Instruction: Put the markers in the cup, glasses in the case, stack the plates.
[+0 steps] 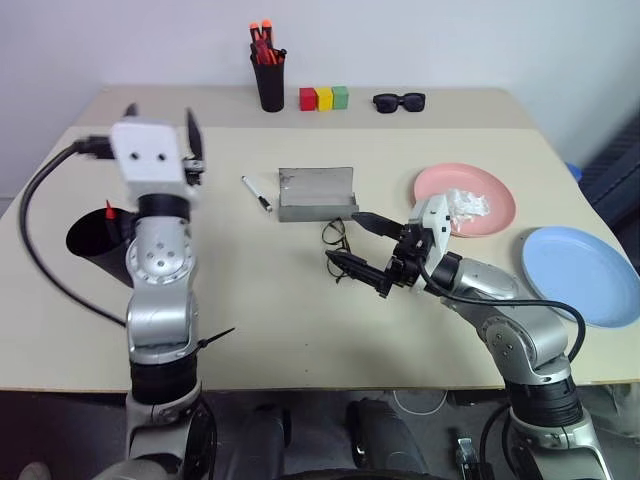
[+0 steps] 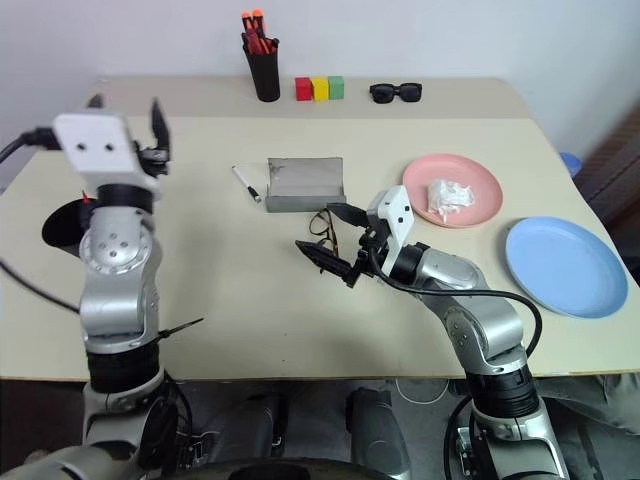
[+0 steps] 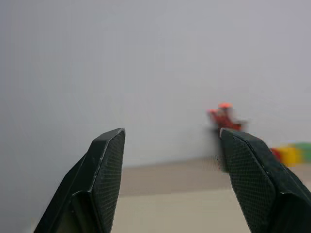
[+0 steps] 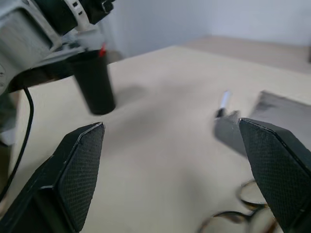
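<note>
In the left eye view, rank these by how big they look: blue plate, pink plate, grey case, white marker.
1. Blue plate and pink plate: about alike; the blue looks slightly larger, but it lies nearer the camera, so I won't rank them.
2. Grey case.
3. White marker, smallest.

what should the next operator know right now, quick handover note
Left gripper: open, empty, raised above the black cup.
Right gripper: open, empty, at the wire-framed glasses, not gripping.
Done: red marker stands in the cup.
Left: white marker lies on the table beside the open grey case; glasses go into the case; pink plate with tissue and blue plate are unstacked.
</note>
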`<state>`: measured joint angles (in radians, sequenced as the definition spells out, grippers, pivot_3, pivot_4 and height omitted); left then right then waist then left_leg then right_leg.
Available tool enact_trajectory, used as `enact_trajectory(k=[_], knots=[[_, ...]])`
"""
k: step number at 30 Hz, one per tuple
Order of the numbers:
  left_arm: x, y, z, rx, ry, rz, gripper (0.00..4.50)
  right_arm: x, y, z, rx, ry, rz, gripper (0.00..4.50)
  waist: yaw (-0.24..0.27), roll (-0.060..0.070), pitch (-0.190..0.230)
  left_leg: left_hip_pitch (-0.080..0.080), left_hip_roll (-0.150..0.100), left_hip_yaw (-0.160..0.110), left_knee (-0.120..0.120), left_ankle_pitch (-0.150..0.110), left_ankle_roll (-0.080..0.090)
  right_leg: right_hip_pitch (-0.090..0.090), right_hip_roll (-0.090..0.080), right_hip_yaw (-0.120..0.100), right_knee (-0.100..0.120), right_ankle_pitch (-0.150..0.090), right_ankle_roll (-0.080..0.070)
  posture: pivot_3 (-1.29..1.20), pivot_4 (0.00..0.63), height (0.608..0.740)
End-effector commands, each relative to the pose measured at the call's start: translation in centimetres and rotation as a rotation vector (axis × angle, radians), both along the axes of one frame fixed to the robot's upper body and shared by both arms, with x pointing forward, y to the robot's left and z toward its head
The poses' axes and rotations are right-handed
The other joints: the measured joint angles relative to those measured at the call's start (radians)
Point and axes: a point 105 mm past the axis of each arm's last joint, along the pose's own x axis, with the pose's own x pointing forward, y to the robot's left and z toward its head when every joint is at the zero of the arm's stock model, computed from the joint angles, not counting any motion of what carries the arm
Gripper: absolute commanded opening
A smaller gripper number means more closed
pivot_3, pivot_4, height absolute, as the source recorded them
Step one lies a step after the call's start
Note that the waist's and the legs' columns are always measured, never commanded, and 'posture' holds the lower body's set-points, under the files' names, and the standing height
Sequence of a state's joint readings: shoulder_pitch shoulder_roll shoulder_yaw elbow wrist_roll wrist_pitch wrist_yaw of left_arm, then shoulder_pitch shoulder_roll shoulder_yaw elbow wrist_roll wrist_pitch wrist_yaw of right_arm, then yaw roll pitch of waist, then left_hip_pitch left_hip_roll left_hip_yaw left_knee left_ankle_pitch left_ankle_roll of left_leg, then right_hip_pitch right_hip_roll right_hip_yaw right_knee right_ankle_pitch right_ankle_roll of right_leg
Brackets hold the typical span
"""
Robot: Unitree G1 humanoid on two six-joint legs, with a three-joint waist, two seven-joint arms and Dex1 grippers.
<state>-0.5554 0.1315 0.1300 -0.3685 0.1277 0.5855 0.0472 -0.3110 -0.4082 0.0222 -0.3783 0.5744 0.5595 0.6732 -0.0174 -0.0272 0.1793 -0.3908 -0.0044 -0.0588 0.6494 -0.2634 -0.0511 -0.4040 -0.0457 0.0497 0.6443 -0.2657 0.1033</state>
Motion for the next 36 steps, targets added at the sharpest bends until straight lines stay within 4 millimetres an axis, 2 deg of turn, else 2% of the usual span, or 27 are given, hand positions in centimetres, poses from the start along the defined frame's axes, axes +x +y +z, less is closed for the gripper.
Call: enact_trajectory(k=[1,5,7,11,18,26,29,36], knots=[[3.0,-1.6,-3.8,-0.123,0.298,-0.018,4.45,0.2,-0.2,1.3,0.034,-0.051,-0.019,4.5,0.0,0.0,0.0,0.0,0.0,-0.001,0.0,0.0,0.0,-0.001,0.0,-0.001,0.001,0.0,0.0,0.0,0.15,0.74],[5.6,-3.1,-6.4,-0.156,0.536,0.051,4.45,0.1,-0.1,1.1,0.028,-0.051,-0.025,4.5,0.0,-0.002,0.001,-0.001,0.0,-0.002,-0.001,0.0,0.0,-0.001,0.001,-0.001,0.001,0.0,0.0,0.0,0.15,0.74],[6.4,-4.2,-7.4,-0.205,0.622,0.039,4.45,0.1,0.0,1.0,0.025,-0.05,-0.027,4.5,0.0,-0.002,0.001,-0.001,0.0,-0.001,-0.001,0.0,0.0,-0.002,0.0,-0.001,0.001,0.0,0.0,0.0,0.15,0.74],[7.3,-4.9,-8.6,-0.292,0.718,0.06,4.45,-0.2,-0.1,0.7,0.017,-0.048,-0.032,4.5,0.003,-0.002,0.001,-0.001,0.0,-0.001,-0.002,0.0,0.0,-0.002,-0.001,-0.001,0.001,0.0,0.001,0.0,0.15,0.74],[8.5,-4.5,-10.4,-0.341,0.812,0.145,4.45,-0.7,-0.2,0.1,-0.01,-0.038,-0.031,4.5,0.003,-0.002,0.002,-0.001,-0.001,-0.001,-0.002,0.0,0.0,-0.002,-0.001,-0.001,0.001,0.0,0.001,0.0,0.15,0.74],[9.3,-3.9,-11.1,-0.385,0.834,0.193,4.45,-0.9,-0.1,-0.2,-0.021,-0.032,-0.027,4.5,0.004,-0.003,0.002,-0.001,-0.001,-0.001,-0.002,0.0,0.0,-0.002,-0.001,-0.001,0.001,0.0,0.001,0.0,0.15,0.74],[9.3,-3.8,-11.4,-0.389,0.848,0.199,3.67,-1.0,-0.1,-0.3,-0.023,-0.031,-0.024,4.5,0.004,-0.003,0.002,-0.001,-0.001,-0.001,-0.002,0.0,0.0,-0.002,-0.001,-0.001,0.001,0.0,0.001,0.0,0.15,0.74],[9.4,-3.4,-11.4,-0.388,0.839,0.229,0.22,-1.1,0.0,-0.4,-0.026,-0.028,-0.021,4.5,0.002,-0.003,0.002,-0.001,-0.001,-0.001,-0.002,0.0,0.0,-0.003,-0.001,-0.001,0.001,0.0,0.001,0.0,0.15,0.74]])
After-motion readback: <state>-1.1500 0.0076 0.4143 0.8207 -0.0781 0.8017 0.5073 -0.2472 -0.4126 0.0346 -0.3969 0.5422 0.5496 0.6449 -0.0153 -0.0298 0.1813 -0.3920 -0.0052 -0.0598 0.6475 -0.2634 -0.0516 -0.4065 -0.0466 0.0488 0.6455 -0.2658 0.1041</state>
